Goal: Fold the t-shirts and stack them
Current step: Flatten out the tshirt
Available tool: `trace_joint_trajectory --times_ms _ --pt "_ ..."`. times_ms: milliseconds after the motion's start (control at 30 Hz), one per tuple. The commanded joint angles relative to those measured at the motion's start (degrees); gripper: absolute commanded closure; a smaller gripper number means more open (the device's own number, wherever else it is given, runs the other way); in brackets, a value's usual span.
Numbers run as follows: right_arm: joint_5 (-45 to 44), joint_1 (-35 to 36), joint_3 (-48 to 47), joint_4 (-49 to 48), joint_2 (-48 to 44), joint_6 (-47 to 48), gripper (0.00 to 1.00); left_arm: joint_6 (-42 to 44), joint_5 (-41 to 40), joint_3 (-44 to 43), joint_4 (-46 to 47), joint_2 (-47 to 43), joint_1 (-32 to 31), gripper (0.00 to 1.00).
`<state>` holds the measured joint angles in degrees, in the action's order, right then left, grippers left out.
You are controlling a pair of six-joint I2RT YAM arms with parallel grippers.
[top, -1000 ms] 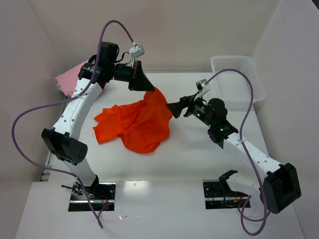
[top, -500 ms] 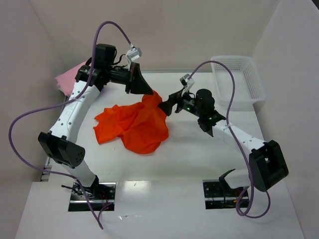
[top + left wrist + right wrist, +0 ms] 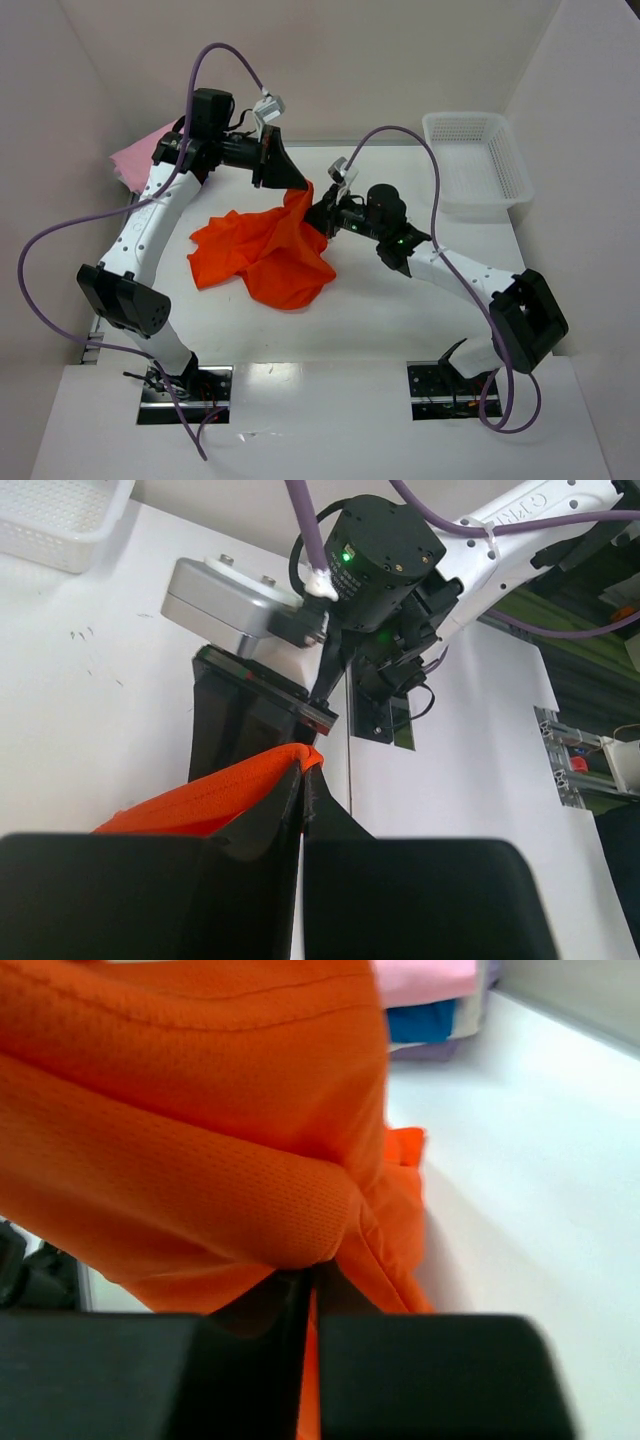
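Observation:
The orange t-shirt lies crumpled on the white table, with one edge raised at its far right. My left gripper is shut on that raised edge; the left wrist view shows the orange hem pinched at my left gripper's tips. Just below it, my right gripper is shut on a fold of the same shirt. Orange cloth bulges over my right gripper's closed tips. A pink t-shirt lies at the far left. The right wrist view shows the pink t-shirt over a blue t-shirt.
A white mesh basket stands at the far right of the table, also visible as the basket in the left wrist view. Walls close in the table on three sides. Purple cables loop above both arms.
My right arm has reached left to the raised edge of the orange t-shirt, and its gripper has gone from open to shut on the cloth. The left gripper has held still.

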<state>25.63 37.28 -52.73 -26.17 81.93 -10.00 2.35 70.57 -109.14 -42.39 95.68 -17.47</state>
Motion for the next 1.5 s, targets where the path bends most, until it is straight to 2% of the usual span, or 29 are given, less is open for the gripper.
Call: trace_joint_trajectory --times_ms 0,133,200,300,367,467,500,533,667,700,800,833,933,1167,1467 --pt "-5.7 0.0 -1.8 -4.8 -1.1 -0.1 1.00 -0.3 2.7 -0.2 3.4 -0.2 0.2 1.00" --pt "-11.9 0.0 -2.3 -2.1 -2.7 -0.1 1.00 -2.3 0.3 1.2 6.0 -0.8 2.2 1.00" --pt "-15.9 0.0 -1.8 -0.6 -5.1 -0.1 1.00 -5.9 -1.5 4.3 10.5 -1.7 4.3 1.00" --pt "-18.2 -4.4 1.0 0.8 -11.4 -1.1 1.00 -8.6 -1.8 7.3 14.2 -2.6 6.1 1.00" --pt "-16.8 -10.0 2.4 2.4 -15.6 -2.7 1.00 -9.2 -3.5 7.8 14.2 -2.6 6.7 0.99" --pt "-16.8 -11.0 2.3 8.0 -19.2 1.0 1.00 -9.2 -8.8 8.3 14.2 -2.0 6.7 0.80" --pt "-16.8 -11.0 2.3 9.0 -19.2 1.0 1.00 -9.2 -9.6 8.3 13.7 -1.5 6.7 0.68" --pt "-16.2 -11.0 2.3 10.3 -19.8 1.6 1.00 -9.2 -10.3 8.3 13.7 -0.9 6.7 0.44" --pt "-15.7 -11.0 2.3 12.4 -20.3 1.1 1.00 -9.9 -16.3 7.8 13.7 0.8 6.7 0.08" --pt "-15.7 -11.0 2.9 13.0 -20.8 0.6 1.00 -9.9 -23.9 8.6 12.6 0.8 6.7 0.01" --pt "-17.7 -11.0 4.4 15.3 -22.2 0.0 1.00 -9.9 -38.4 9.8 9.1 1.7 6.0 0.01" --pt "-19.5 -11.0 4.4 16.1 -22.8 0.0 1.00 -10.7 -47.3 10.5 8.0 3.5 6.0 0.01" --pt "-22.4 -11.0 5.6 18.3 -23.4 -0.6 1.00 -12.5 -54.6 11.1 5.4 7.9 6.0 0.01" --pt "-25.8 -11.5 6.8 20.2 -24.6 -2.3 1.00 -16.7 -64.9 16.3 6.6 13.6 5.4 0.01" --pt "-26.7 -12.1 7.3 20.7 -25.2 -3.9 1.00 -19.0 -67.1 19.2 8.3 16.8 6.7 0.01"
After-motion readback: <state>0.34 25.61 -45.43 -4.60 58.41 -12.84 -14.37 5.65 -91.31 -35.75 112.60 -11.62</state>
